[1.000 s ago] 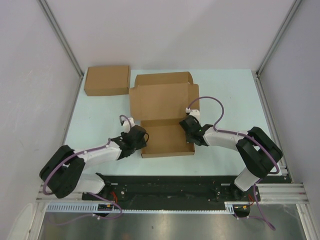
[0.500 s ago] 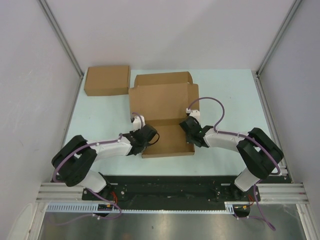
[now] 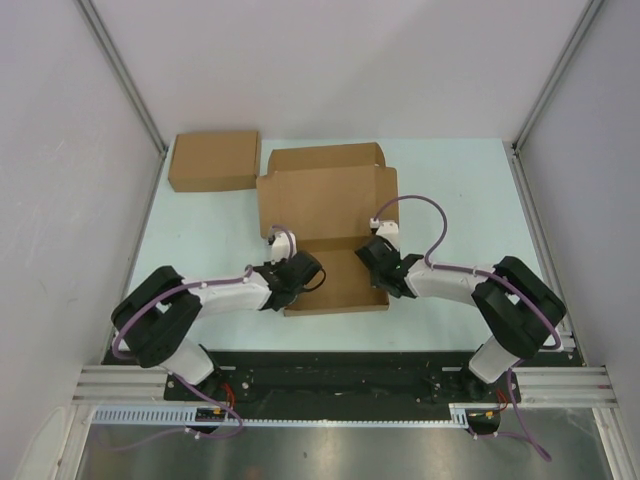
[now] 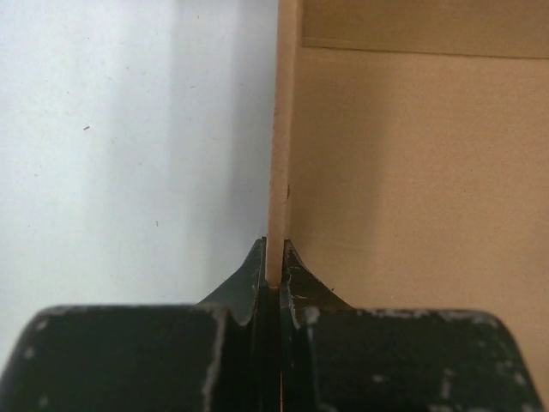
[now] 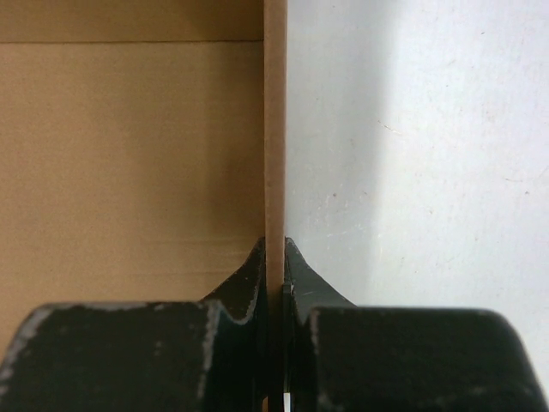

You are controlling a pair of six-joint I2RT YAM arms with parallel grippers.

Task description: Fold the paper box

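A lab cell: aluminium rails (image 3: 572, 384), grey panels (image 3: 340, 60).

Brown cardboard paper box (image 3: 330, 200): black wrists (image 3: 292, 270) are hiding parts of its left and right side walls from above.
Black fingers (image 4: 304, 287): bases are running off the bottom edge.

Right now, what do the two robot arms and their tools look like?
The left arm and right arm have slim white links between bulky black joint housings, and a looping purple cable trails along each. The left tool and right tool are black, each with two tapered fingers and pale scuffs along its edges.
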